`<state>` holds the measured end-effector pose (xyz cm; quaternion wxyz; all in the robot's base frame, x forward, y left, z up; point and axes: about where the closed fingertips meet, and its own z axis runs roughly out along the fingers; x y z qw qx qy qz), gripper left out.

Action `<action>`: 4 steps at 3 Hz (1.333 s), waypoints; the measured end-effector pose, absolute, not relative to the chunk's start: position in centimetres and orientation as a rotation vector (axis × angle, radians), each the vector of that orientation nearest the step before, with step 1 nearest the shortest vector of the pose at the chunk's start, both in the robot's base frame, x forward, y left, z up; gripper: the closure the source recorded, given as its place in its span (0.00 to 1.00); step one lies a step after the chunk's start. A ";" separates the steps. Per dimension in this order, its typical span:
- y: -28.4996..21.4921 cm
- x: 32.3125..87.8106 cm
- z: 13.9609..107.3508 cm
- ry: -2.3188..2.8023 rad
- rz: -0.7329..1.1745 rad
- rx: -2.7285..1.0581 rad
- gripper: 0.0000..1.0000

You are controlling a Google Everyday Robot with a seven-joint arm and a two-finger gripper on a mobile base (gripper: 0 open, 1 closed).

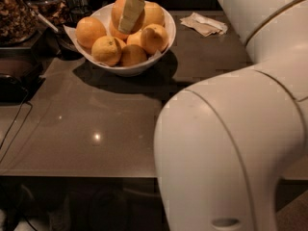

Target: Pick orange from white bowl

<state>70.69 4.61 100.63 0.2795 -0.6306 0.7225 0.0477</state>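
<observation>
The white bowl [129, 70] stands at the back of the dark counter and holds several oranges. My gripper [131, 13] reaches down from the top edge into the bowl. Its pale tip lies against the topmost orange [117, 9] at the back of the pile. Other oranges lie at the left [90, 30], front [107, 50] and right [154, 37]. My white arm [231, 143] fills the right and lower right of the view.
A crumpled paper napkin [204, 24] lies to the right of the bowl. Dark containers of nuts [17, 16] stand at the back left. A dark device [14, 81] with a cable sits at the left edge. The counter's front edge [77, 170] runs across the bottom.
</observation>
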 end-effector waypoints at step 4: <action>2.1 62.8 102.1 1.938 0.265 -1.477 1.00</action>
